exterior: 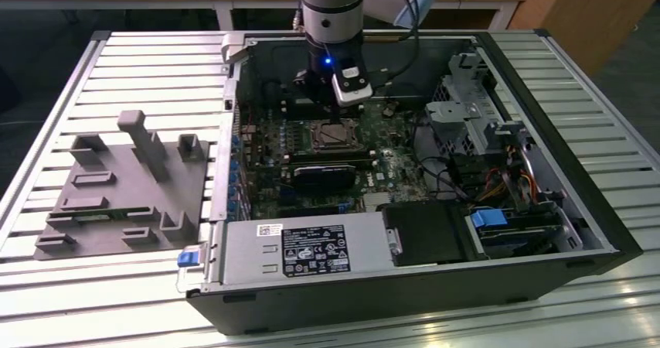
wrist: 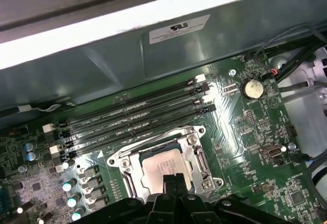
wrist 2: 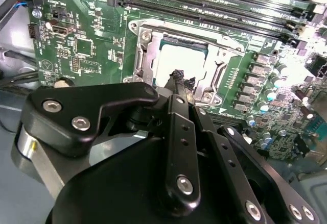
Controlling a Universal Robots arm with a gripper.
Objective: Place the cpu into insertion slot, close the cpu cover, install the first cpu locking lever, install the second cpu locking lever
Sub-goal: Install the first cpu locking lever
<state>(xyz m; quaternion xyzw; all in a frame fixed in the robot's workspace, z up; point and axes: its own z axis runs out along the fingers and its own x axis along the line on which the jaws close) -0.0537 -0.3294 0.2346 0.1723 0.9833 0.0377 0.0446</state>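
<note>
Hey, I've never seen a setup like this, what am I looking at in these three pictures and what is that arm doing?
One robot arm is reaching down into an open computer case that lies on a slatted table. The exterior view shows the whole scene; both wrist views come from cameras riding on the arm. Its gripper, fingers closed together, hangs over the cpu, which sits in the insertion slot on the green motherboard. The silvery cpu cover frames the chip. Whether the gripper touches anything is unclear. A grey fixture block stands beside the case.

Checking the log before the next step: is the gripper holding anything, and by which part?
Nothing is held. The gripper, jaws together, hangs just above the cpu seated in the insertion slot.
</note>
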